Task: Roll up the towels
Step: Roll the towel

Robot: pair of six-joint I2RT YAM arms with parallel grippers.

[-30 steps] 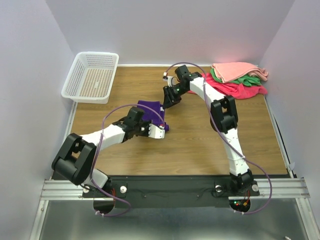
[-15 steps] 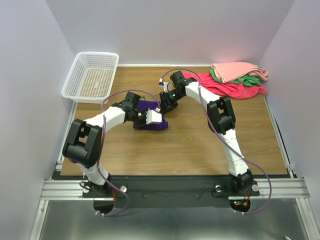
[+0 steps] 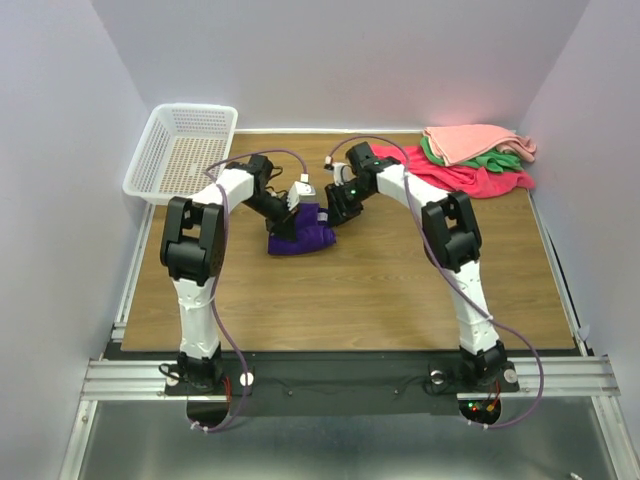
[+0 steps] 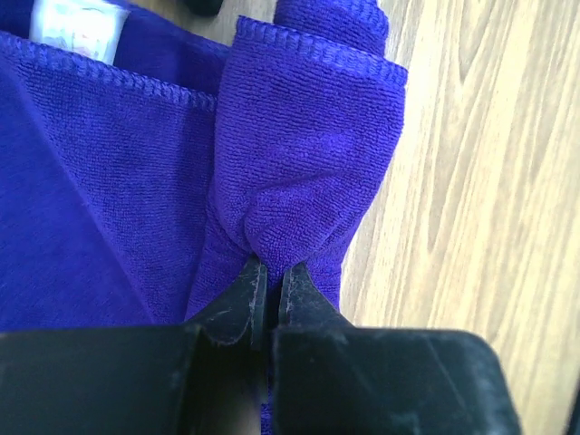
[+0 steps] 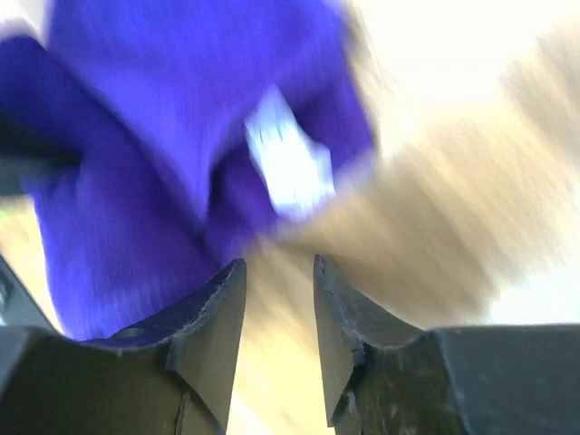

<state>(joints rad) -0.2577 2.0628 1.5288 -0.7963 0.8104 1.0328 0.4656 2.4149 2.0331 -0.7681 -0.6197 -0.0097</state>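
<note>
Four towels are in view. One purple towel (image 3: 300, 238) lies bunched near the middle of the table (image 3: 380, 290). The other three are heaped together at the far right corner: one pink towel (image 3: 475, 140) on top, one green towel (image 3: 500, 160) under it and one red towel (image 3: 470, 178) at the bottom. One white basket (image 3: 172, 193) stands at the far left corner.

Your left gripper (image 4: 269, 281) is clamped on a raised fold of the purple towel, with the cloth pinched between its tips. Your right gripper (image 5: 279, 299) sits just beside the same towel, its fingers apart with bare wood showing between them. That view is blurred, so you cannot tell whether a finger touches the cloth.

One white tag (image 4: 77, 23) sits on the towel's hem, and its print is too faint to read.
</note>
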